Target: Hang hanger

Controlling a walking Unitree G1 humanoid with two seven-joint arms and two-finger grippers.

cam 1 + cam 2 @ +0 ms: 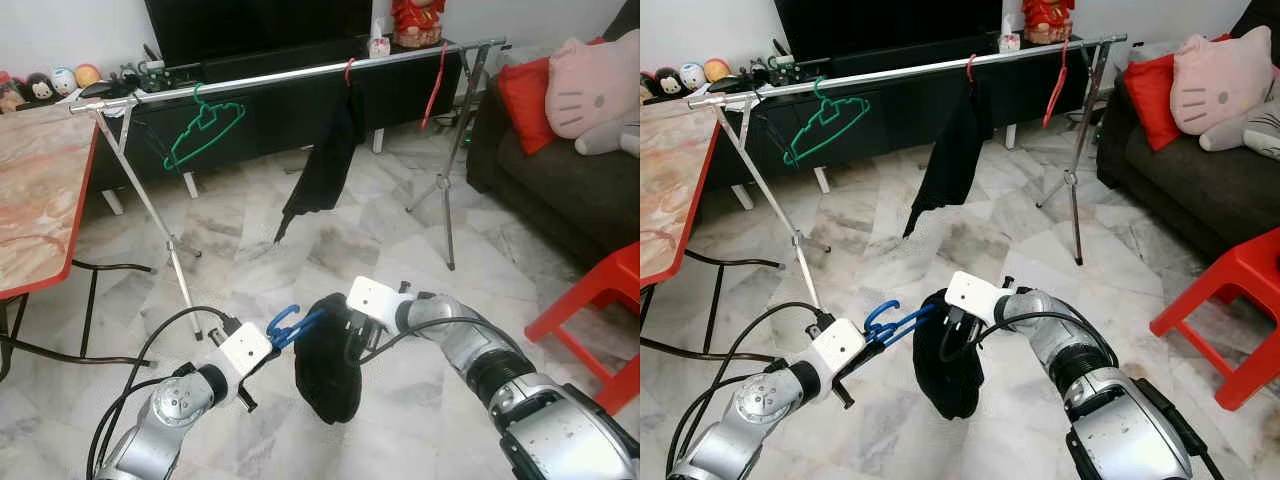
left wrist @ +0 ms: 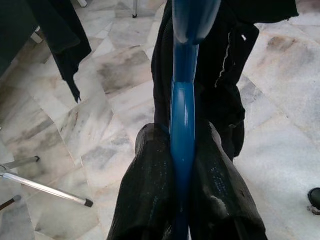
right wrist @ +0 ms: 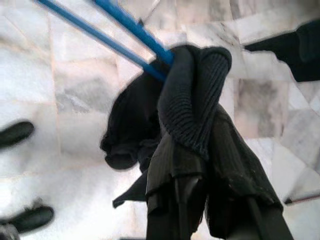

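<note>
A blue hanger (image 1: 288, 325) with a black garment (image 1: 328, 370) draped on it is held low over the marble floor. My left gripper (image 1: 268, 345) is shut on the blue hanger (image 2: 183, 130) near its hook. From the right, my right gripper (image 1: 352, 325) is shut on the black garment (image 3: 195, 115) where it bunches over the hanger's bars (image 3: 130, 37). Farther back stands the silver clothes rail (image 1: 290, 75), carrying a green hanger (image 1: 200, 130), a hanging black garment (image 1: 325, 160) and a red hanger (image 1: 436, 85).
A marble-topped table with a red edge (image 1: 40, 190) is at the left. A dark sofa (image 1: 560, 170) with a red cushion and pink plush sits at the right, with a red stool (image 1: 600, 300) nearer me. A dark TV cabinet (image 1: 260, 100) stands behind the rail.
</note>
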